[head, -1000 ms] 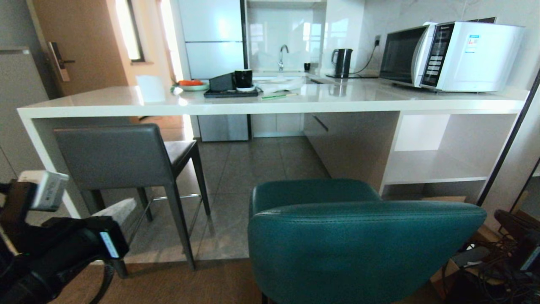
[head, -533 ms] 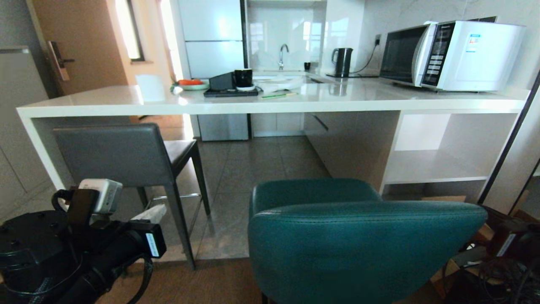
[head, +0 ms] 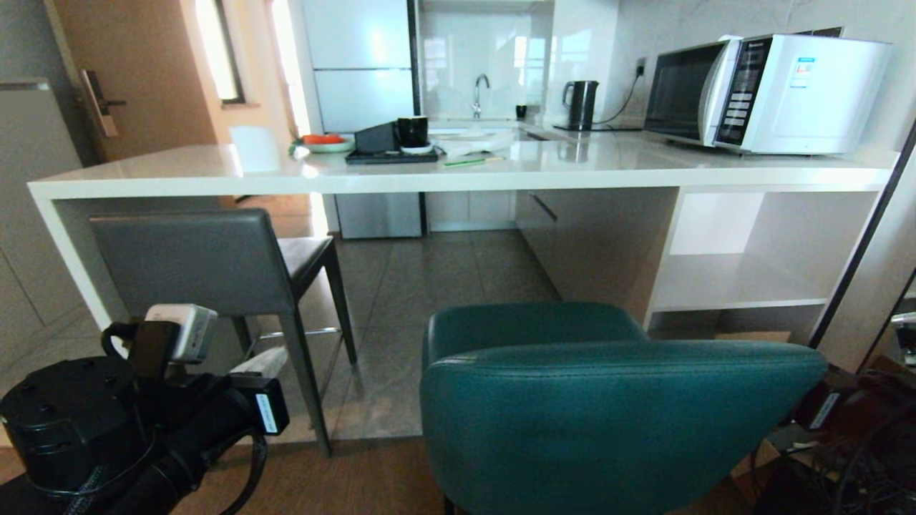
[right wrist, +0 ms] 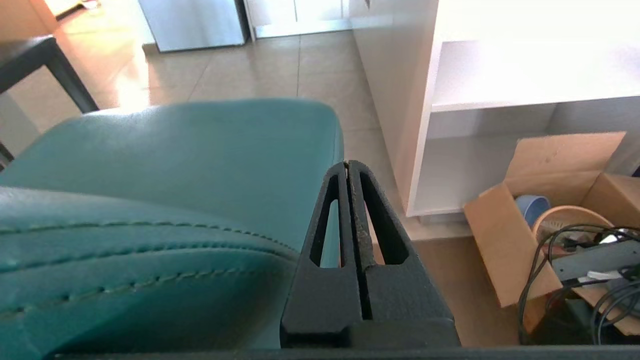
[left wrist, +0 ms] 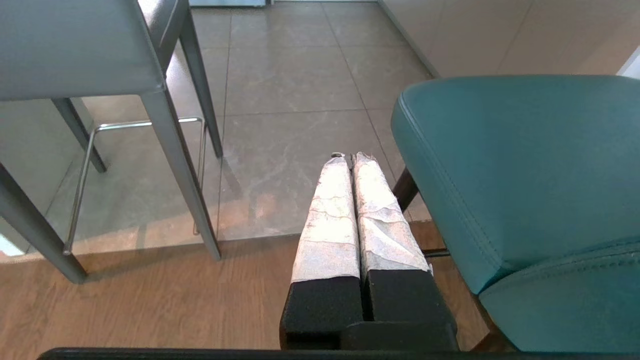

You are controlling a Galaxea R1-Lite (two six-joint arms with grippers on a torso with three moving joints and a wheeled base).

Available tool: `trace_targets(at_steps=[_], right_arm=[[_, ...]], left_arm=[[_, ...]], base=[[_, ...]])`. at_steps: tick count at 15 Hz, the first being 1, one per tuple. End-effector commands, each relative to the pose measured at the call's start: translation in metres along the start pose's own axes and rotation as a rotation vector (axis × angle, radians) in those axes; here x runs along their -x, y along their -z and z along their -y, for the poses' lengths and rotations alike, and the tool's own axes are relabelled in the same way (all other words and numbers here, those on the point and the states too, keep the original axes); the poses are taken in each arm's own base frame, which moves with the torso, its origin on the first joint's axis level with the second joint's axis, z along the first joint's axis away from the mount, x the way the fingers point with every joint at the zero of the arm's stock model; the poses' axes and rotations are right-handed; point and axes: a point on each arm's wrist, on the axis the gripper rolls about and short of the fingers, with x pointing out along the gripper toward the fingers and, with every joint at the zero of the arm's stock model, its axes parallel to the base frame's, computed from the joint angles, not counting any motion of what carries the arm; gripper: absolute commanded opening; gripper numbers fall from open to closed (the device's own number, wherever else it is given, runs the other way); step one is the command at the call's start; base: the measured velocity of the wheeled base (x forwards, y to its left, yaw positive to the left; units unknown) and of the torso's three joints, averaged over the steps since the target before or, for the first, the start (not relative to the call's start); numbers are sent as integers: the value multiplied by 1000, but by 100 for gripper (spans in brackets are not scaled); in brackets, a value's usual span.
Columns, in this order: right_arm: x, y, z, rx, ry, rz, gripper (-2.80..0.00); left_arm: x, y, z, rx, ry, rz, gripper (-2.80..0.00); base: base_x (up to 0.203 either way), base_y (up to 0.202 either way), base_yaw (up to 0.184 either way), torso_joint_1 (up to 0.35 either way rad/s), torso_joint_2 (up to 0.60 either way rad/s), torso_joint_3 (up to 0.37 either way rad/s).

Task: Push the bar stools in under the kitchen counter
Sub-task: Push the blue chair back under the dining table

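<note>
White kitchen counter spans the view, slab end panel at left, open shelving under its right part. Microwave, kettle and a dark tray with a cup sit on top. Teal stool is nearest the camera, centre-right, back toward the robot, well short of the counter edge, standing about where wood floor meets tile. Grey stool is at left by the end panel, seat partly under the counter, back just outside it. Left arm is raised at lower left, wrist angled forward and down, left gripper between the two stools, well to the left of the teal backrest, touching nothing, jaws closed and empty. Right gripper is at the teal stool's right side, close beside the backrest edge, contact unclear, jaws pressed together, holding nothing. Cardboard box and cables on the floor at right
</note>
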Motion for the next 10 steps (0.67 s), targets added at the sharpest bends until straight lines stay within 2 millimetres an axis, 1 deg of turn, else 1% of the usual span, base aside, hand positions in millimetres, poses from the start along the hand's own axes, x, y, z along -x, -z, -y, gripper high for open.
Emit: trace_targets(at_steps=[1, 7, 8, 10], right_arm=[[-2, 2, -1, 0, -5, -11, -280], [-2, 1, -1, 1, -6, -8, -280], [-3, 1, -1, 1, -9, -6, -280], [-3, 1, -2, 1, -13, -6, -280]], left_arm=[[0, 0, 2, 0, 9, 4, -280], [4, 5, 23, -19, 65, -10, -280], [2, 8, 29, -26, 83, -22, -280], [-8, 11, 42, -29, 85, -30, -280]], base=[[0, 0, 0, 0, 0, 0], [0, 0, 0, 0, 0, 0], [0, 0, 0, 0, 0, 0], [0, 0, 0, 0, 0, 0]])
